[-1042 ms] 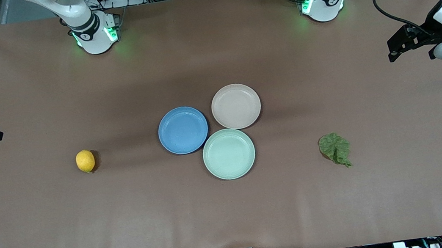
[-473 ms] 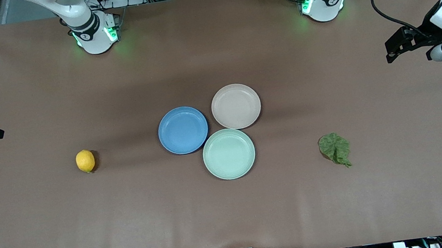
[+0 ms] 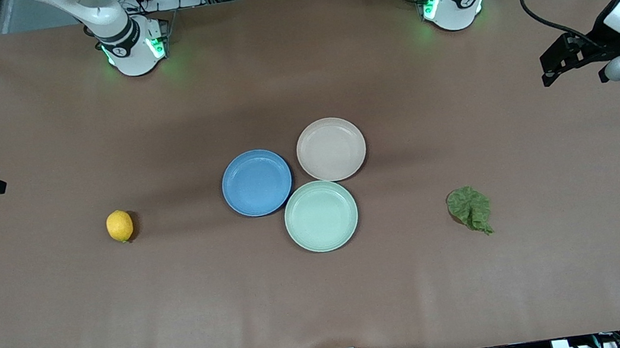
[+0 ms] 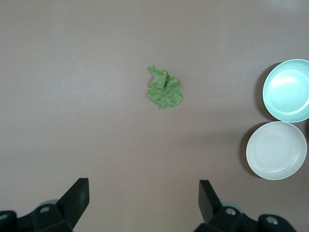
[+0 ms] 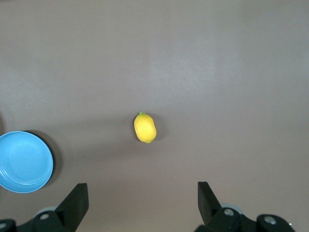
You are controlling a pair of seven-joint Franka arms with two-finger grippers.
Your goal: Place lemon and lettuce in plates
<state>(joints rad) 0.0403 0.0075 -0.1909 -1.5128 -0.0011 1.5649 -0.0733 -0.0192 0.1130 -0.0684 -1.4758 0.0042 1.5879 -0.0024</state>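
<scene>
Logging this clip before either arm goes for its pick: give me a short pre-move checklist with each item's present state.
1. Left pincer open and empty, up over the left arm's end of the table: ok.
2. Right pincer open and empty, up over the right arm's end: ok.
3. Lemon lies free on the table toward the right arm's end, nothing touching it: ok.
4. Lettuce lies flat toward the left arm's end, apart from the plates: ok.
5. Blue plate and beige-pink plate both empty: ok.
6. Mint-green plate crowds against both target plates: not ok.
</scene>
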